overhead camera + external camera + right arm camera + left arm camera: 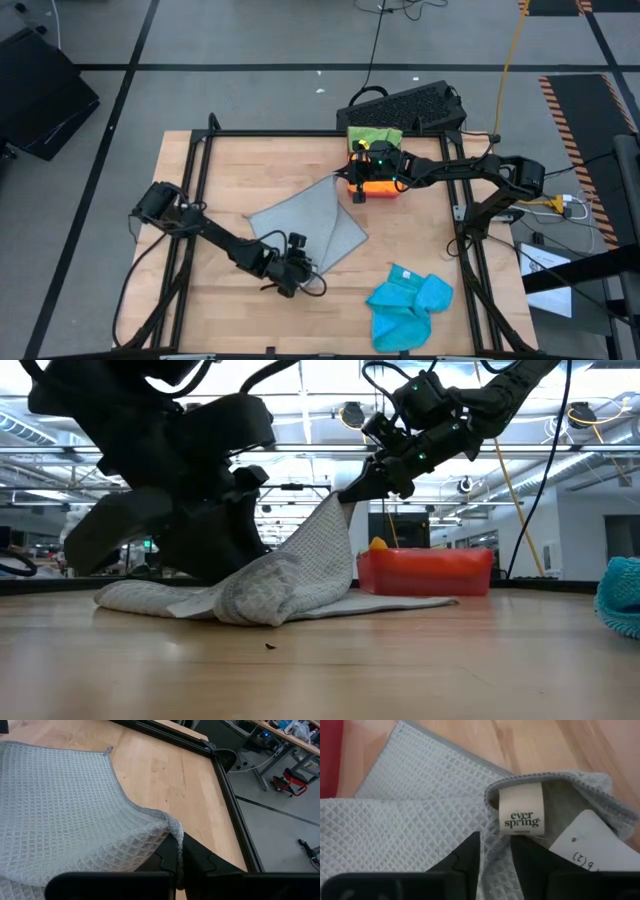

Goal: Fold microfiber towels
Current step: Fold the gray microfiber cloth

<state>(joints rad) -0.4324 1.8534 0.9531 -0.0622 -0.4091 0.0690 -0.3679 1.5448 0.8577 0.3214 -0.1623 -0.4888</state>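
A grey waffle-weave microfiber towel (pixel 310 222) lies mid-table, with one corner raised. My right gripper (pixel 350 185) is shut on that far corner, above the table to the left of the red tray. My left gripper (pixel 298 268) is at the towel's near corner and closing on a bunched fold. A white "ever spring" label (pixel 521 811) and a paper tag (pixel 592 847) show there. An orange towel (pixel 380 186) lies in the red tray (pixel 425 572). A bright green towel (pixel 373 135) lies behind the tray. A blue towel (pixel 408 305) lies crumpled near the right front. My left gripper is closing on a bunched fold of the grey towel (pixel 495 857) between its two fingers, just below the label at the near corner. The fingers slant down at it, and the cloth around them rests on the table. My right gripper pinches the towel's hemmed far corner (pixel 176 832) between its fingers, slanting down from the right. The corner is lifted clear (pixel 335 510), and the cloth slopes down from it to the table.
A black case (pixel 405 103) lies beyond the table's far edge. The black frame rail (pixel 230 790) runs along the table's right side. Bare wood lies at the table's left and near front.
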